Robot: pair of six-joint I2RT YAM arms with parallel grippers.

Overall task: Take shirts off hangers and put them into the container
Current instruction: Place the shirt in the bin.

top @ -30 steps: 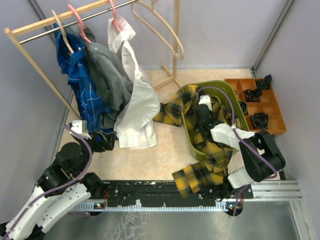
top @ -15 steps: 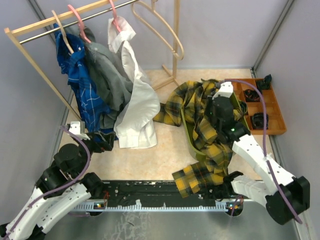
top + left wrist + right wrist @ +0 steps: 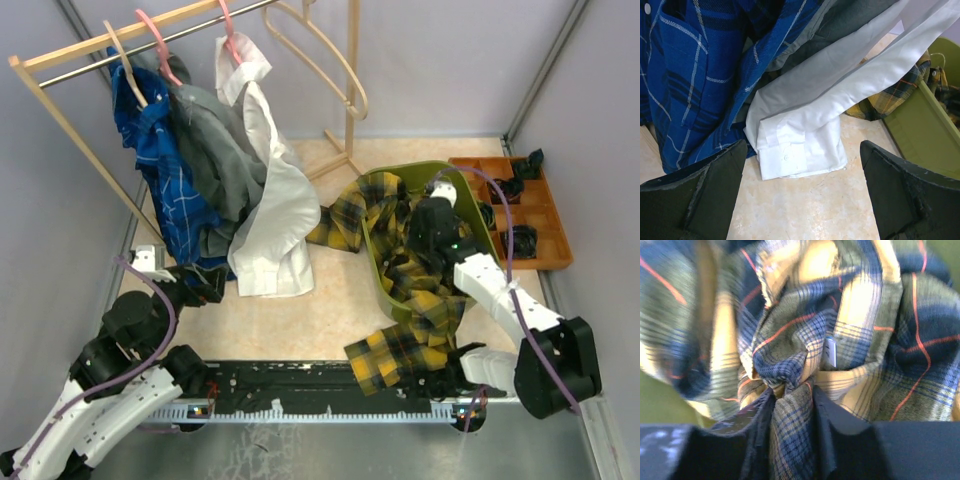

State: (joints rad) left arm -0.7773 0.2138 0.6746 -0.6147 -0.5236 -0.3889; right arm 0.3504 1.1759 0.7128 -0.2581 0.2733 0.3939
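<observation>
Lowers from the raised carry of a moment ago: yellow-and-black plaid shirt (image 3: 420, 300) now bunched inside the olive-green rectangular plastic basin (image 3: 415, 167) near the worktop's right edge, one tail spilling over the near rim. Looks nearly delivered. Pinches a twist of plaid between the narrow right jaws. Holds the left jaws spread wide before the plain white shirt (image 3: 805, 150).

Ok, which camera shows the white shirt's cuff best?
Left wrist: the white shirt's cuff sits centre frame, close up, with its button visible. Top external shows the whole white shirt hanging, but the cuff is small. Right wrist shows only the plaid shirt.
</observation>
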